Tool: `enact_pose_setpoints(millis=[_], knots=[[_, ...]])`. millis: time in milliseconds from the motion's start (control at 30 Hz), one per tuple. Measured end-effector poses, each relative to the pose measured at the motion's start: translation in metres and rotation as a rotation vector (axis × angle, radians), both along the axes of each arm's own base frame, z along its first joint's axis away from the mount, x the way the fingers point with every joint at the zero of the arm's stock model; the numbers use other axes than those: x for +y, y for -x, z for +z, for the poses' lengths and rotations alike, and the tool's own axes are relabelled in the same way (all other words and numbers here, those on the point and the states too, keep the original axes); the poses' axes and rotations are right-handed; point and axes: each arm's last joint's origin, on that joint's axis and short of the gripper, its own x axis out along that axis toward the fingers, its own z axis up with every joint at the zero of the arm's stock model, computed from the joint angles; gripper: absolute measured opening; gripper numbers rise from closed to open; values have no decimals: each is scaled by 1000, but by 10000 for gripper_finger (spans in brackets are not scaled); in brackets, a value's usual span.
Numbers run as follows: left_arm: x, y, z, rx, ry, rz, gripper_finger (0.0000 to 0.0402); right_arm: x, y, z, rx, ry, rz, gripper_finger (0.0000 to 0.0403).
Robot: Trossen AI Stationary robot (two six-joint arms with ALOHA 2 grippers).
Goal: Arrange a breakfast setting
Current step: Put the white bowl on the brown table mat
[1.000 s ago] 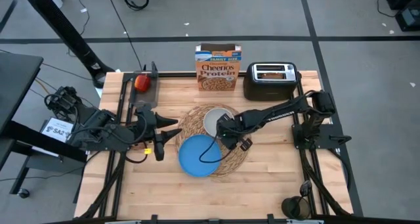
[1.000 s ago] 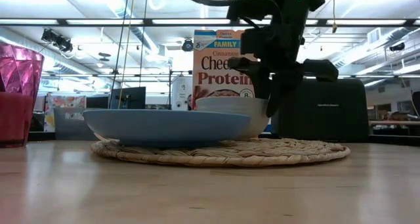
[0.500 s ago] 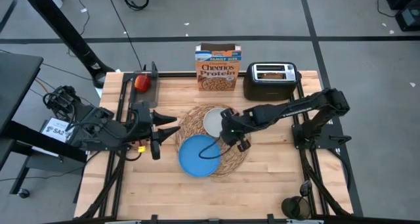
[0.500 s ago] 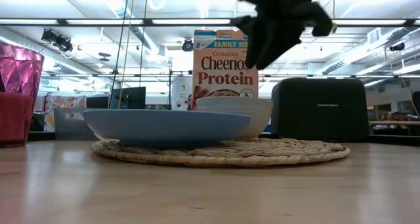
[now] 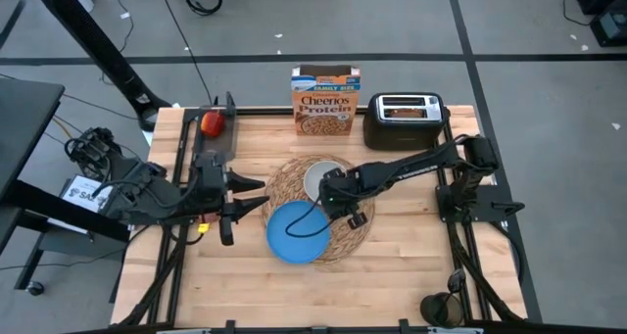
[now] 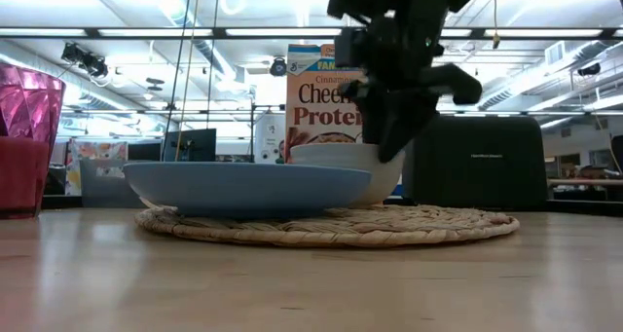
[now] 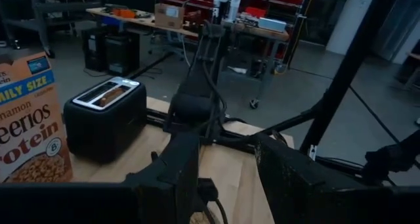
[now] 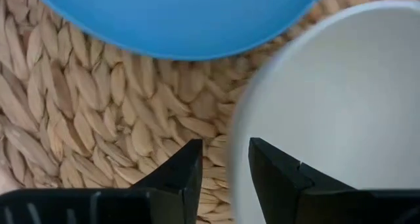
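A round straw placemat (image 5: 355, 226) lies mid-table. On it rest a blue plate (image 5: 294, 234) on the near side and a small white bowl (image 5: 315, 180) on the far side. My right gripper (image 8: 225, 152) points down at the bowl's near-right rim, one finger over the mat and one over the bowl. In the low view it (image 6: 389, 149) reaches down to rim height. My left gripper (image 5: 257, 193) hovers open left of the mat, holding nothing. A red apple (image 5: 211, 123) sits at the far left. A pink cup (image 6: 24, 128) stands near the front. My right gripper comes from above, its fingers (image 8: 275, 171) pointing down on either side of the bowl's rim (image 8: 241, 129), with a gap still showing between them. Whether either finger touches the rim, I cannot tell. The bowl stands upright on the placemat.
An orange Cheerios box (image 5: 325, 101) and a black toaster (image 5: 404, 120) with a toast slice in its slot stand along the far edge. Bare wood lies to the right of the mat and along the near edge.
My right gripper rose clear of the bowl. It then came back down to the bowl's rim with its wrist rolled. The bowl, plate and placemat have stayed where they were.
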Motion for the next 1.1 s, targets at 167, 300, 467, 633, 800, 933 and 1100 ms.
enact_pose_setpoints(millis=[167,300,467,633,800,933,1100], knots=[[0,0,0,-1,0,1,155,0,-2,2,-22,-2,-1,88],[0,0,0,1,-6,0,155,0,-1,4,-28,-3,0,33],[1,1,1,1,-10,-1,155,3,3,9,-8,45,27,18],[3,6,4,-13,-1,-6,155,10,4,17,-2,35,40,15],[2,11,6,-23,8,-23,155,14,6,9,17,9,8,15],[-1,13,6,-21,-3,-40,155,15,6,5,4,-42,-4,41],[-3,15,6,-18,-18,-55,155,19,5,5,-14,-17,-24,77]])
